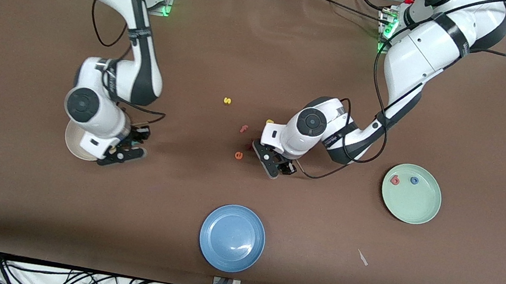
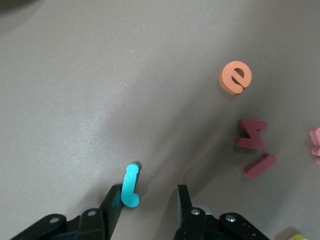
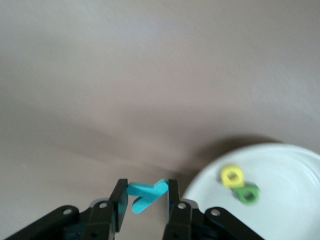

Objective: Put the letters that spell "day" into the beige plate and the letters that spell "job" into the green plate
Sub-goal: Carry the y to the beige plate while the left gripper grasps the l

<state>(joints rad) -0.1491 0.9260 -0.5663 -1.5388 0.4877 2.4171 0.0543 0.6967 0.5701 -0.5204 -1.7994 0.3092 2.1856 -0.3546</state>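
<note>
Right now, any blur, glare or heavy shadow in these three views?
Front view: sharp, with a small glare spot on the blue plate. Left wrist view: teal j and orange e crisp, soft shadow across the table. Right wrist view: teal y slightly soft; letters in the beige plate blurred.

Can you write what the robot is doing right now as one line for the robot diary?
left gripper: jaws around teal j, gap visible | right gripper: jaws shut on teal y, beside beige plate | green plate: holds b, o
</note>
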